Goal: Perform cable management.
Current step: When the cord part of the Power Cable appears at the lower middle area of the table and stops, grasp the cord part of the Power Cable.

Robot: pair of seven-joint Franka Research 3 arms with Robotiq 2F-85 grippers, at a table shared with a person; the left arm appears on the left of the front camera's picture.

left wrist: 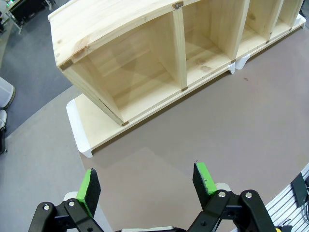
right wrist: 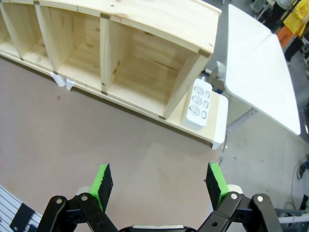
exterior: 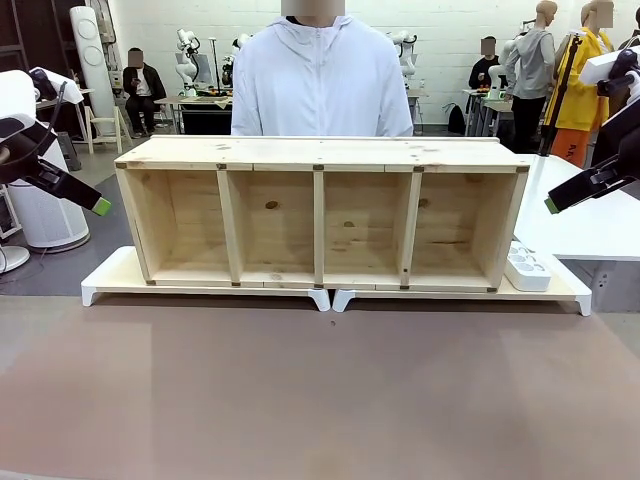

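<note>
Left end effector [left wrist: 147,186]: 9 o'clock, jaws wide, empty.
Right end effector [right wrist: 161,181]: 3 o'clock, jaws wide, empty.
Cable: cannot tell where it lies.
Risk: a blind reach could clip the shelf [exterior: 320,152] dividers at 12 o'clock, or nudge the power strip [exterior: 527,268] at 2 o'clock off its white riser [exterior: 578,298].
Room: bare counter [exterior: 320,400] at 6 o'clock; riser edges ahead; person [exterior: 320,80] behind shelf.
</note>
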